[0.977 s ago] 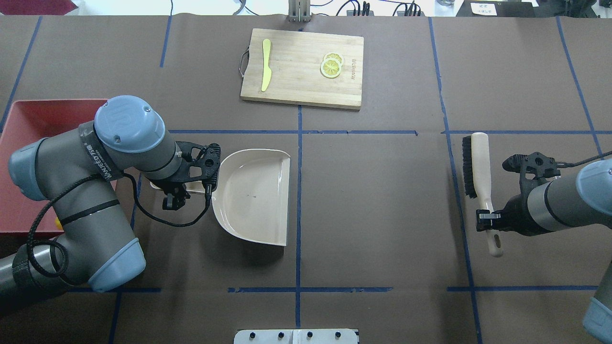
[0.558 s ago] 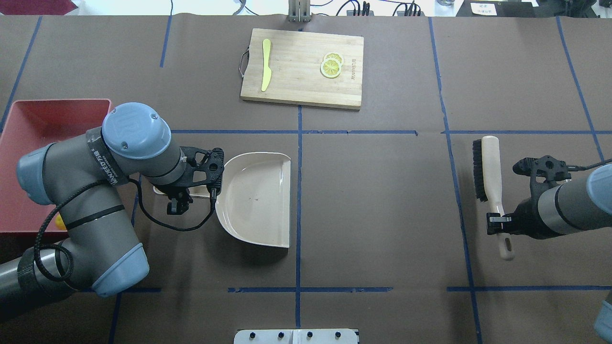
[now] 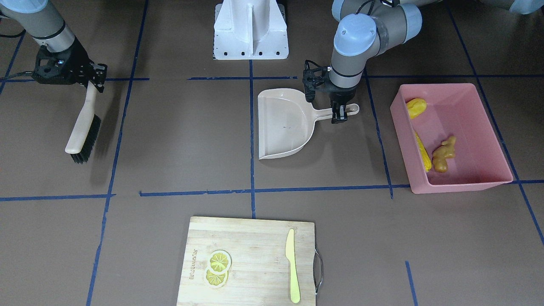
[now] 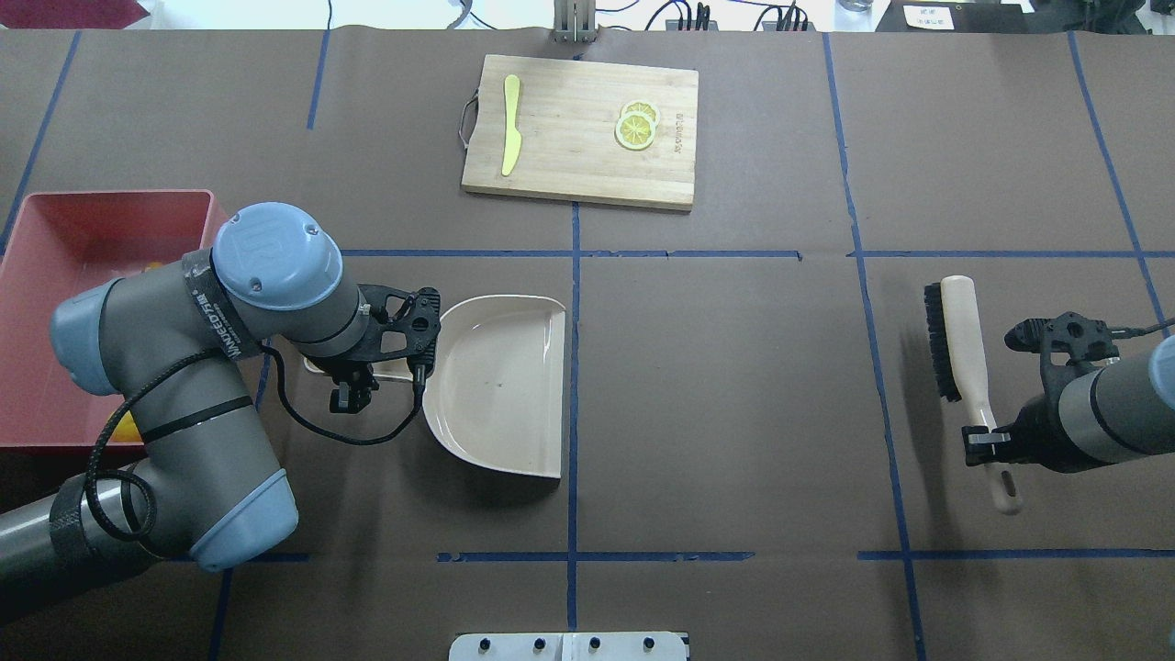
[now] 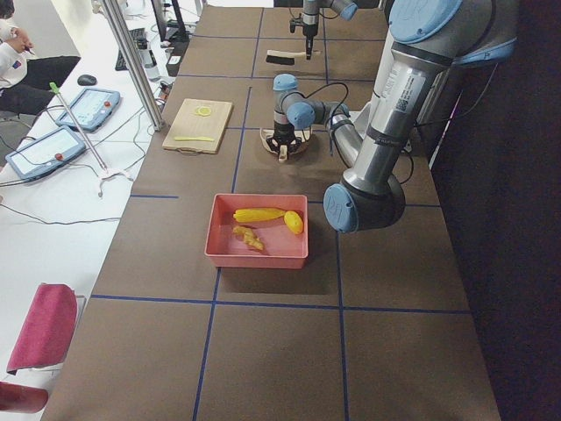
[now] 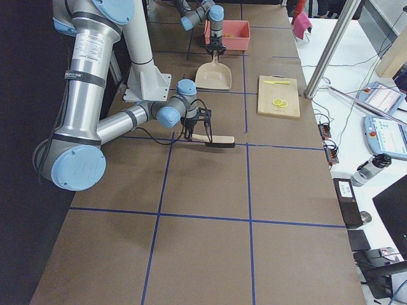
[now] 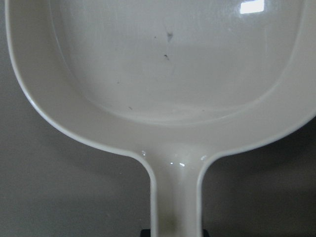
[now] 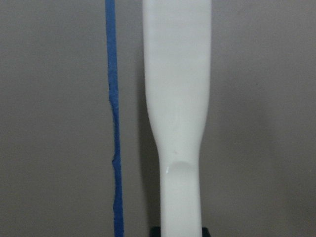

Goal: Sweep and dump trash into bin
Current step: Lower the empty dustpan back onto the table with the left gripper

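Observation:
The pink bin (image 3: 461, 186) stands at the table's left end, also in the overhead view (image 4: 55, 216). In it lie the corn cob (image 3: 422, 151), the potato-like piece (image 3: 416, 107) and the ginger root (image 3: 443, 154). My left gripper (image 3: 340, 114) is shut on the handle of the empty beige dustpan (image 3: 282, 123), just right of the bin in the overhead view (image 4: 500, 381). My right gripper (image 4: 982, 445) is shut on the handle of the brush (image 4: 955, 340), far to the right, bristles facing the dustpan.
A wooden cutting board (image 4: 580, 161) with lemon slices (image 4: 635, 127) and a yellow-green knife (image 4: 510, 124) lies at the far middle. The robot base (image 3: 250, 29) stands at the near edge. Blue tape lines cross the brown table cover.
In the overhead view my left arm has shifted the dustpan slightly right, away from the bin. My right arm has carried the brush further right and a little nearer to me.

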Tool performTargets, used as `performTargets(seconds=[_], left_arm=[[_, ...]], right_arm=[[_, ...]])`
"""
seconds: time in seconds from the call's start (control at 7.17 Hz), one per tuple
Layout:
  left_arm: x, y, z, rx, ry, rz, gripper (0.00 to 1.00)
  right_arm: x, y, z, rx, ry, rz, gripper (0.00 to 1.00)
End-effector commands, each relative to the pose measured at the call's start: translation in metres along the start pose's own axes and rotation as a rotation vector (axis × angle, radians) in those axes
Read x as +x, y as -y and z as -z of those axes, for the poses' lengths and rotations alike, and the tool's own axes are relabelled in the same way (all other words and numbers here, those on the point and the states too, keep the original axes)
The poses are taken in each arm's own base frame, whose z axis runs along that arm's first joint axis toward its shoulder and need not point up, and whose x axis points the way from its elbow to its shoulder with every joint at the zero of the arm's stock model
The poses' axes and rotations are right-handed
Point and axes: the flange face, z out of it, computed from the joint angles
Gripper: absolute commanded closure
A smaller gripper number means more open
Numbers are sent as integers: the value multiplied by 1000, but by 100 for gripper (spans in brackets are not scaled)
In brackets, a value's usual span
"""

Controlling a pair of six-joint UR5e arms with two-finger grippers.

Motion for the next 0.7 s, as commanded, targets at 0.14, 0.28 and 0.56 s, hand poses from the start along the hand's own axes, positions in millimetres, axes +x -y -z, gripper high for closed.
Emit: performTargets(seconds=[0.14, 0.28, 0.56], left_arm=[[-22, -2, 17, 13, 133, -11, 1], [-36, -13, 32, 21, 160, 7, 1], [-67, -40, 62, 29, 215, 63, 0]], right_arm=[[73, -16, -36, -9, 26, 49, 98], [92, -14, -40, -18, 38, 24, 98], [113, -12, -35, -32, 37, -20, 98]])
